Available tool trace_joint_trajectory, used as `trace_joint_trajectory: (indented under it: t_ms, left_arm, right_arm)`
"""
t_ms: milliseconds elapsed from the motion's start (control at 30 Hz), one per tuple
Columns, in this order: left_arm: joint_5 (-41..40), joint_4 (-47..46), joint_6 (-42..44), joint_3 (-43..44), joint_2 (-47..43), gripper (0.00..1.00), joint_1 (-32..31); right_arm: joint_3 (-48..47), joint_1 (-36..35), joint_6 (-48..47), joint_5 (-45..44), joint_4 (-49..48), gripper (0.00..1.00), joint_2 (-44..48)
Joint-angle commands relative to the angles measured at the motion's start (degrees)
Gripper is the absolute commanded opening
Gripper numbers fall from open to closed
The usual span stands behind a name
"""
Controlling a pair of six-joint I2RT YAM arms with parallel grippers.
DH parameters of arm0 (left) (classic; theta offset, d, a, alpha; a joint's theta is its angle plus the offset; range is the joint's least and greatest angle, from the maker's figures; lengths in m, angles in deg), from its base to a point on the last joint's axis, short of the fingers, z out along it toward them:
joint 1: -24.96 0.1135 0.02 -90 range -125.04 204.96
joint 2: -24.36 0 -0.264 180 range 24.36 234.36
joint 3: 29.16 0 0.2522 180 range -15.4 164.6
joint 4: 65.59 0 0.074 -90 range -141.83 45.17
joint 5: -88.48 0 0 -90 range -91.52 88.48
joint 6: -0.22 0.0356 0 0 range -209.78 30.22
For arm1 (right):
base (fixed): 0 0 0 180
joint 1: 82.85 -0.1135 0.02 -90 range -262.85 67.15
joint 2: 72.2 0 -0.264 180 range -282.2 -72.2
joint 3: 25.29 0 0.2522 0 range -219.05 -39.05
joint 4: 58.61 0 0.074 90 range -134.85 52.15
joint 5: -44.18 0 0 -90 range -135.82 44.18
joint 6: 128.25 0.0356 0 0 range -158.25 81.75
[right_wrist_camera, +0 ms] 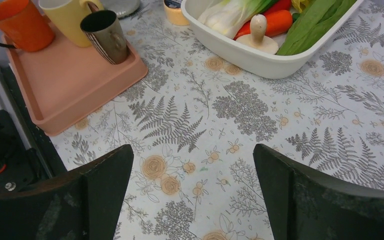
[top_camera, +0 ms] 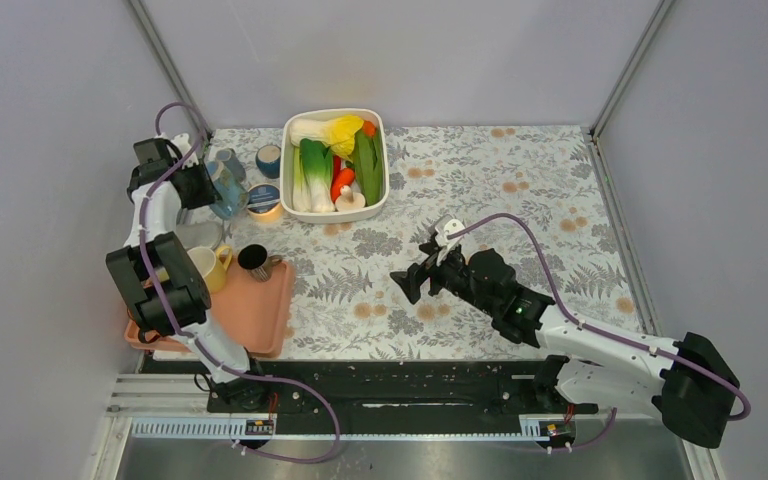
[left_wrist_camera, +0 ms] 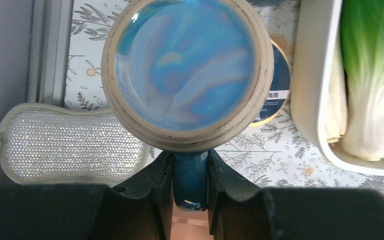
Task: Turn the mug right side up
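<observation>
Far left, the grey glittery sponge [left_wrist_camera: 75, 137] lies flat by the table's edge, and just in front of it sits a salmon-pink plastic tray [right_wrist_camera: 75, 85] carrying three upright cups at its far end: an orange mug [right_wrist_camera: 17, 25], a pale yellow mug [right_wrist_camera: 70, 17] and a dark striped cup [right_wrist_camera: 105, 35]

Now the one that matters: the blue glazed ceramic mug [left_wrist_camera: 187, 70] is at the back left of the table, beyond the tray and between the sponge and the dish. The left gripper [left_wrist_camera: 190, 165] has its two black fingers clamped tight on the mug's blue handle. One round blue face ringed in bare beige clay points straight at the wrist camera. Base or mouth, I cannot tell, nor whether it touches the table

Just right of it, a round tin with a yellow rim [left_wrist_camera: 280, 75] peeks out from behind the mug. Next comes the white rectangular dish [right_wrist_camera: 250, 57], packed with a green-and-white bok choy [left_wrist_camera: 375, 75], an orange carrot [right_wrist_camera: 275, 22] and a pale mushroom [right_wrist_camera: 258, 35]

Over to the right, the right gripper [right_wrist_camera: 192, 190] hangs above the floral tablecloth [right_wrist_camera: 240, 110], fingers spread wide with nothing between them, well apart from the mug
</observation>
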Motion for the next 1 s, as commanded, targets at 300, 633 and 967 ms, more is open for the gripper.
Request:
trace_joint_trajectory:
  t_ms: [300, 633, 967]
  left_arm:
    - [10.0, -0.8, -2.2, 0.3, -13.2, 0.0, -3.8]
    - [15.0, 2.9, -6.1, -1.3, -21.0, 0.0, -13.4]
    - [23.7, 4.8, -11.6, 0.7, -24.7, 0.0, -24.7]
  right_arm:
    - [-3.2, 0.2, 24.1, -11.2, -7.2, 0.99, -1.8]
    - [-3.4, 1.1, 39.8, -8.8, -21.2, 1.0, -8.6]
    - [-6.6, 2.5, 46.6, -6.3, -37.1, 0.99, -19.1]
